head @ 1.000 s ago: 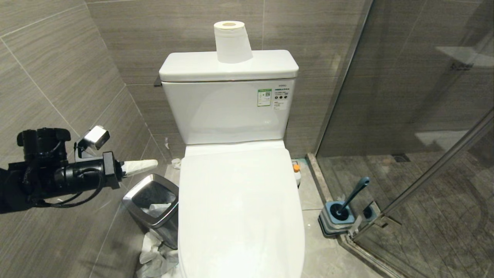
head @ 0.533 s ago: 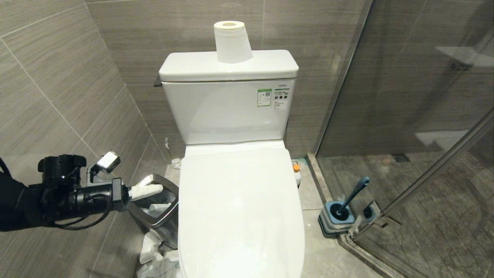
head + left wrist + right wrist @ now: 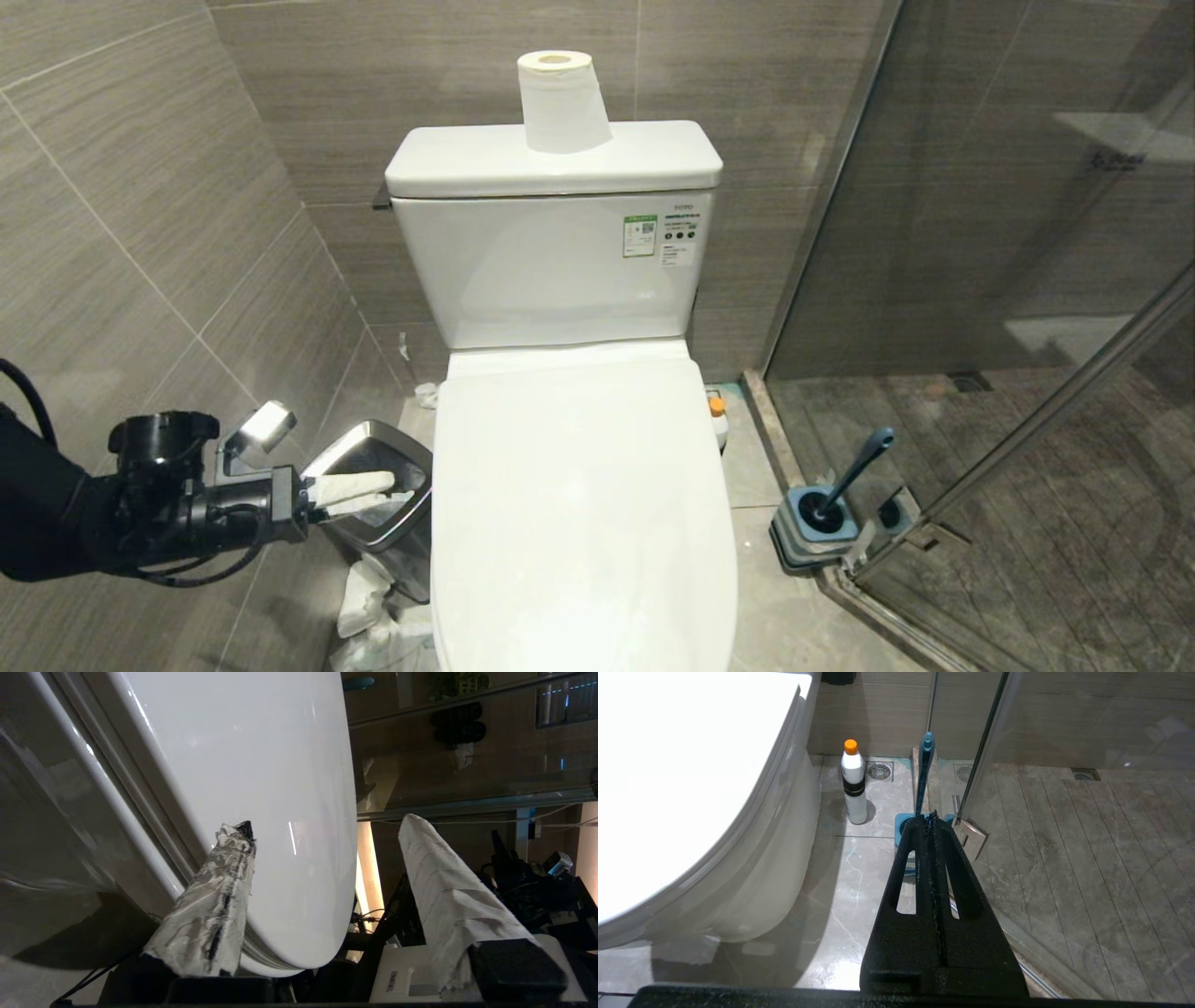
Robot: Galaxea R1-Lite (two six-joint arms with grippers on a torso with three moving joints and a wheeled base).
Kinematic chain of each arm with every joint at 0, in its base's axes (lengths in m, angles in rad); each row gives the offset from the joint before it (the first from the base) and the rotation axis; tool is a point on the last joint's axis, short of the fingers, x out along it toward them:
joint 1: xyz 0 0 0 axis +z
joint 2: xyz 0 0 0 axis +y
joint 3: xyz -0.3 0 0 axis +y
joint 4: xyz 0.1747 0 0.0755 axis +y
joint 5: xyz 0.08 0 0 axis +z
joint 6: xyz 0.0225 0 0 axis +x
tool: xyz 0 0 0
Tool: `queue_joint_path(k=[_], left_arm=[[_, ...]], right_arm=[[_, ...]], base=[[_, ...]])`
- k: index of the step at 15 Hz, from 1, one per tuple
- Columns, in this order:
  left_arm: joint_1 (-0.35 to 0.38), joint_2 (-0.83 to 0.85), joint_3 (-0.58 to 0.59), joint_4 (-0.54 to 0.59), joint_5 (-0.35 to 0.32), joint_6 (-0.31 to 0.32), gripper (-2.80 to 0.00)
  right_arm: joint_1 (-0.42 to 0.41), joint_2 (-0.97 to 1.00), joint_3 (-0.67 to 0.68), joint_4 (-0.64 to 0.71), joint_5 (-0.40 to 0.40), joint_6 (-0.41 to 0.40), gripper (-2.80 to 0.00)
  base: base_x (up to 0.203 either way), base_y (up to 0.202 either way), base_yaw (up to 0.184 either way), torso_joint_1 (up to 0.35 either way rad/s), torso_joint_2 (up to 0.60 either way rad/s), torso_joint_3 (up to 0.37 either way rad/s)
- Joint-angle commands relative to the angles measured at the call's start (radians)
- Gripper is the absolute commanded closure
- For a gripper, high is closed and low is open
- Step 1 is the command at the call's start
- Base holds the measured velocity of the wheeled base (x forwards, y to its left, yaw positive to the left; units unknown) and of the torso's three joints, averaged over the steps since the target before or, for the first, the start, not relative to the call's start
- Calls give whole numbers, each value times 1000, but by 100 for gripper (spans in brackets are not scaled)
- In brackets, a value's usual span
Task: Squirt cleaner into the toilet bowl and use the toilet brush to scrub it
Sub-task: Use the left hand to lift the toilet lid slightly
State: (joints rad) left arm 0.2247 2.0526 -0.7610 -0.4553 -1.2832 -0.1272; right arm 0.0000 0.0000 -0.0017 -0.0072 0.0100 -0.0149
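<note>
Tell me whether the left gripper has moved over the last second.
Yes. The left gripper has dropped, from above the small steel waste bin to level with its rim, beside the closed white toilet lid.

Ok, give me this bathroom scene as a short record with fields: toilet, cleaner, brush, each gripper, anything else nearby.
toilet lid: closed over the toilet bowl
cleaner: upright on the floor beside the toilet, orange cap on
toilet brush: standing in its holder by the glass shower door
left gripper: low beside the toilet's left edge, fingers apart, holding nothing
right gripper: shut, empty, aimed toward the brush
waste bin: on the floor left of the toilet, paper inside
toilet paper roll: on the tank
</note>
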Motion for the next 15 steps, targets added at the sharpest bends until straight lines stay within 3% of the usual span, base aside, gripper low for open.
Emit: queue_joint_path(k=[1,5,10,15], left_arm=[[1,43,10,-3,-8,28,-280],[1,71,57,-22,-10,90,-280],[-4,89,93,-58,-20,99,-280],[-35,147,139,-221,-51,106,-280]], right_arm=[[0,2,0,0,1,0,0],[0,2,0,0,1,0,0],[0,2,0,0,1,0,0],[0,2,0,0,1,0,0]], base=[[0,0,0,0,0,0],[0,0,0,0,0,0],[0,0,0,0,0,0],[0,0,0,0,0,0]])
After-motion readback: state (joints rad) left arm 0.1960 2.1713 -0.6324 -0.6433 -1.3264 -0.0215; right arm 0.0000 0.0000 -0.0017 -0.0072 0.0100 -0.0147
